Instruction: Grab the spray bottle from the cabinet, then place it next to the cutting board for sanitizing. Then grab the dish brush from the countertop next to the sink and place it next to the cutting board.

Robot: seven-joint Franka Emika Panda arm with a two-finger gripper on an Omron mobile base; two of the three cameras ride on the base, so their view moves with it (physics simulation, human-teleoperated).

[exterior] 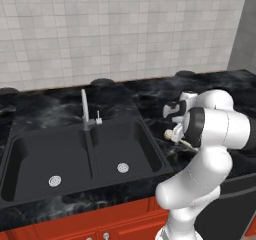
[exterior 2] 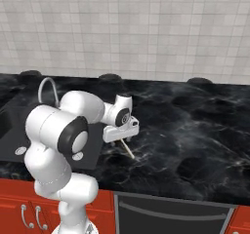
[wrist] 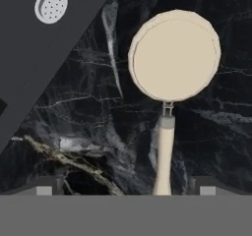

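A pale tiled wall (exterior: 125,29) rose behind the black veined surface (exterior 2: 195,126). The black double sink (exterior: 75,154) lay set into it, faucet (exterior: 85,109) behind. The dish brush (wrist: 172,68) lay on the surface just beside the sink. The hand (wrist: 128,188) hung over its handle, fingers apart.

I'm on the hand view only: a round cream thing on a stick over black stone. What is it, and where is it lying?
Observer: It's the dish brush, lying on the countertop just right of the sink.
Operator: Is the arm close to it?
Observer: Yes, the gripper hangs right above its handle, pointing down.
Operator: Anything behind it?
Observer: A tiled wall, and a curved silver faucet at the back of the sink.
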